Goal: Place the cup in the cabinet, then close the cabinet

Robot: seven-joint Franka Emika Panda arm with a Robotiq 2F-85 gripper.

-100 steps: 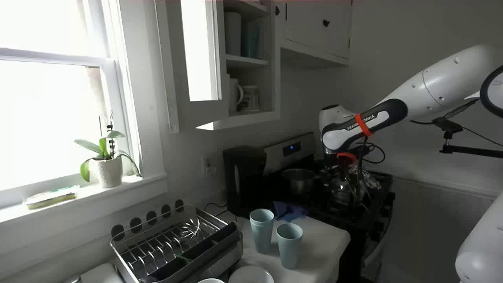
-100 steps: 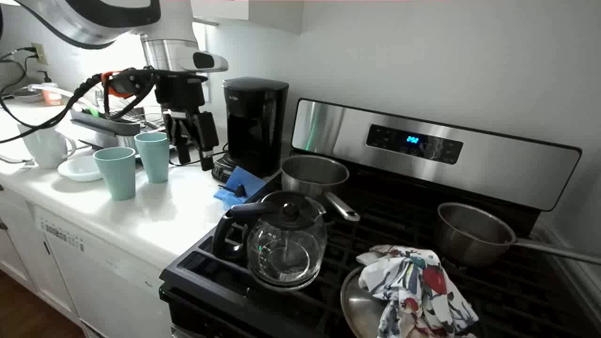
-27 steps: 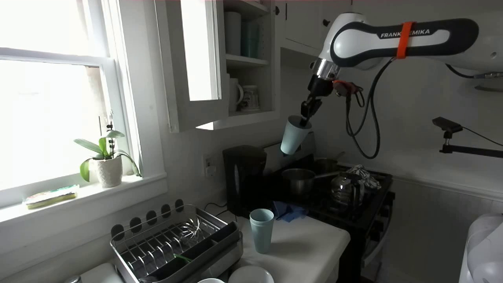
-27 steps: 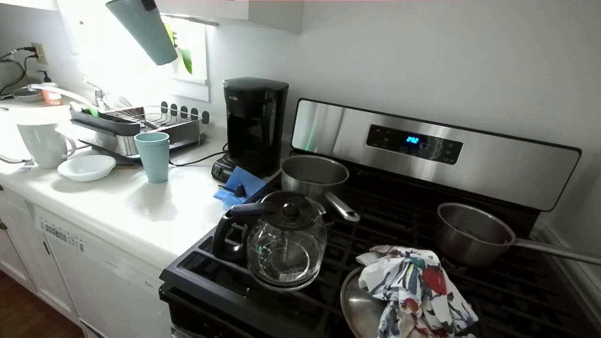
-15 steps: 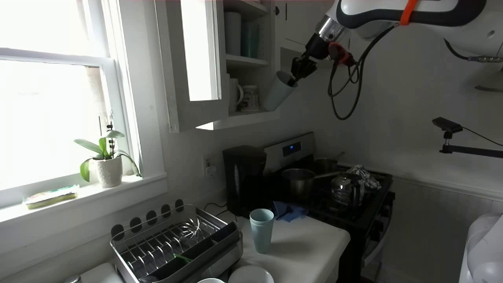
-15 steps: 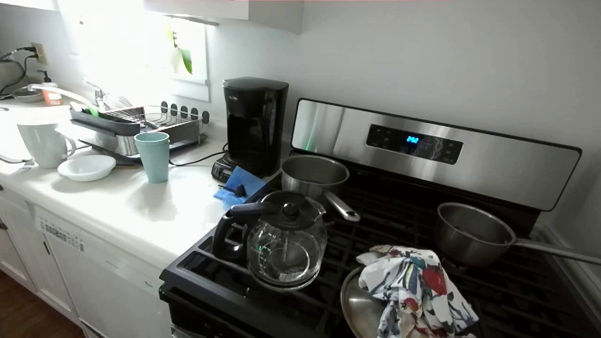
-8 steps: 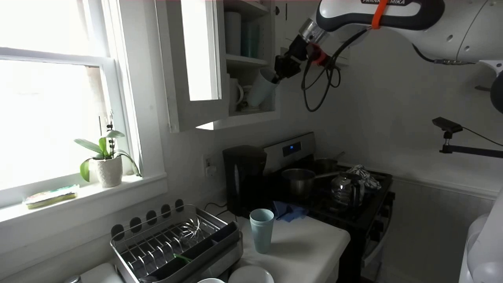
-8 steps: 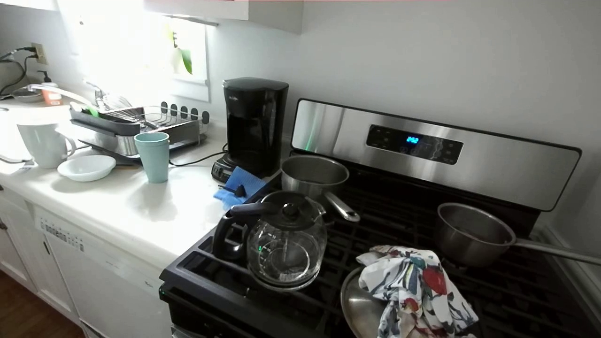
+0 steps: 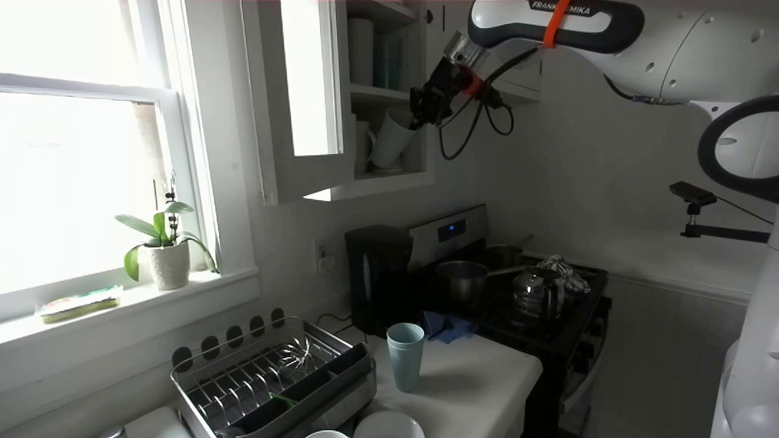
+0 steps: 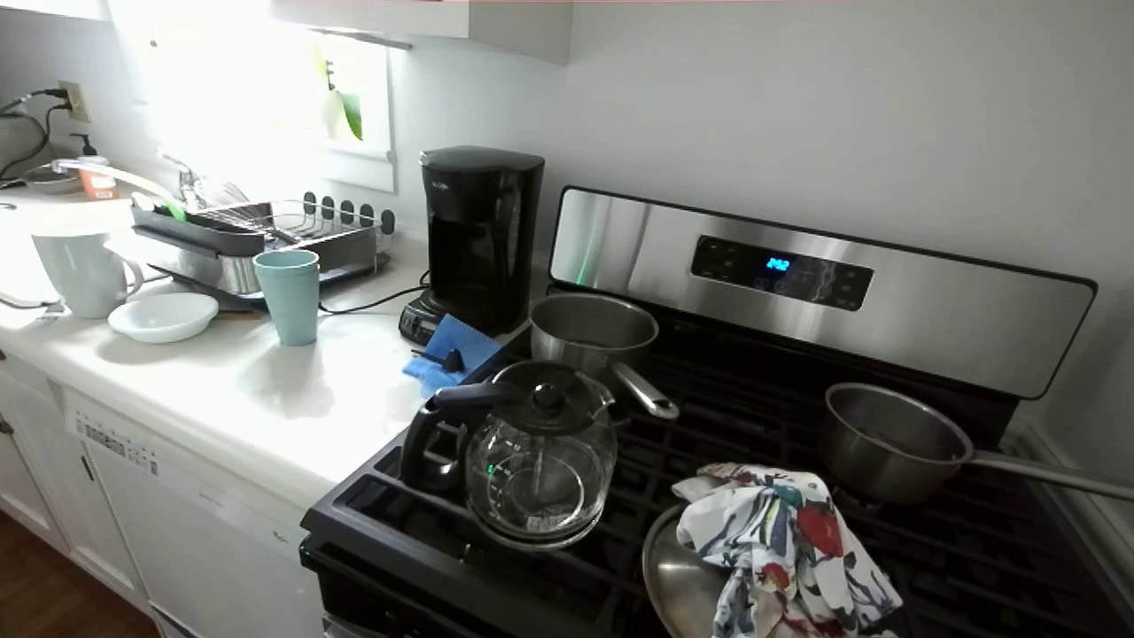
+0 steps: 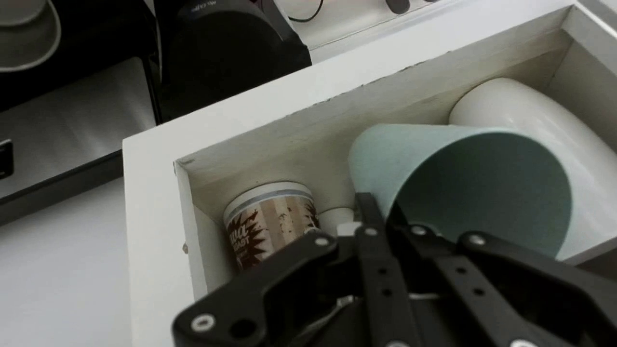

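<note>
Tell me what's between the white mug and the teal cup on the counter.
A shallow white dish sits between the mug and the teal cup, in an exterior view.

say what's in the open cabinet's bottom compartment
In the wrist view: a starburst-print mug, a white mug and the pale blue cup, tilted in the gripper. The cup and gripper cover parts of both mugs and anything behind them.

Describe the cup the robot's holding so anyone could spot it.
Find the open white cabinet above the coffee maker. There, the end effector grips a tilted cup. Unlike the white mug and printed mug beside it, it is plain pale blue.
</note>
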